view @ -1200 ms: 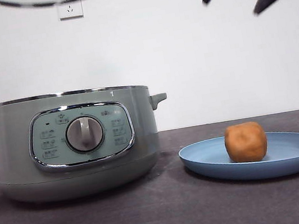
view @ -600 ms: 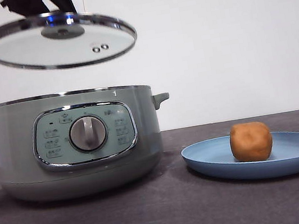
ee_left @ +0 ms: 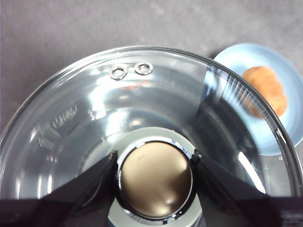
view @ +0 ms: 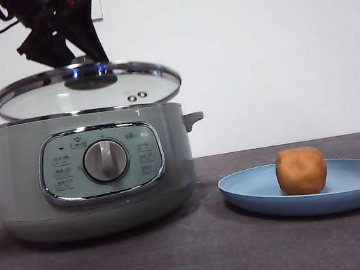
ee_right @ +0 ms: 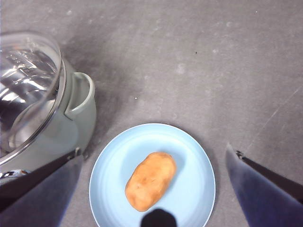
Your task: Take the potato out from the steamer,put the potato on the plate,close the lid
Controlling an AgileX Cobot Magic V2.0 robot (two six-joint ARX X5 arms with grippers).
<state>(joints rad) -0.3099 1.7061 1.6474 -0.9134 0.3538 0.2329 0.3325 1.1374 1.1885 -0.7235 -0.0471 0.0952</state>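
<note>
The steamer [view: 90, 173] interior is hidden by its wall in the front view; the lid [ee_left: 151, 137] is cropped in the left wrist view.

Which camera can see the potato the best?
The right wrist view: it looks straight down on the whole potato, lying on the blue plate. The front view shows it clearly too, but only from one side. The left wrist view catches it small, blurry and partly behind the glass lid.

Plain white wall [view: 257, 61] behind; white socket plate [view: 95, 4] high up; dark grey tabletop [view: 206, 254].
</note>
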